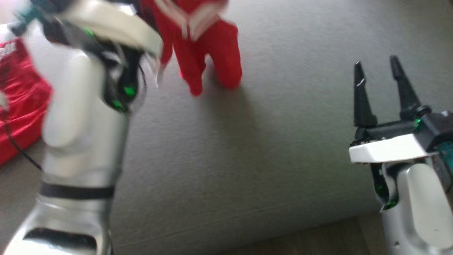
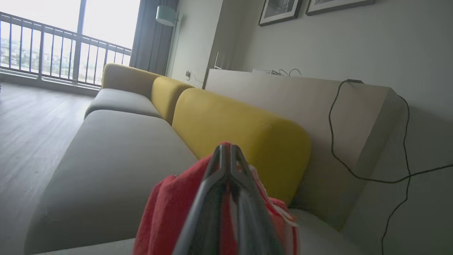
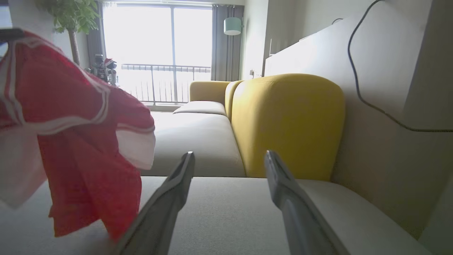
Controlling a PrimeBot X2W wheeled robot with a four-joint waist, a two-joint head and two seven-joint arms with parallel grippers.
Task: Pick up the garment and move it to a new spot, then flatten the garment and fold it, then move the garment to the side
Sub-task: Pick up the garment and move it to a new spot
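Observation:
A red garment with white stripes [image 1: 205,46] hangs above the grey sofa seat, its lower end near the cushion. In the left wrist view my left gripper [image 2: 226,150] is shut on the red garment [image 2: 166,209], its fingertips pressed together with cloth on both sides. My left forearm [image 1: 85,124] rises blurred at the left of the head view. My right gripper [image 1: 377,69] stands open at the right, well apart from the cloth. In the right wrist view my right gripper [image 3: 229,159] has nothing between its fingers, and the garment [image 3: 70,134] dangles at the left.
A grey sofa seat [image 1: 247,159] spreads before me, with yellow back cushions [image 2: 240,134] and a beige panel behind them [image 2: 354,117] carrying a black cable [image 2: 336,141]. More red cloth [image 1: 17,106] lies at the far left. Wooden floor [image 2: 28,134] lies beyond the sofa.

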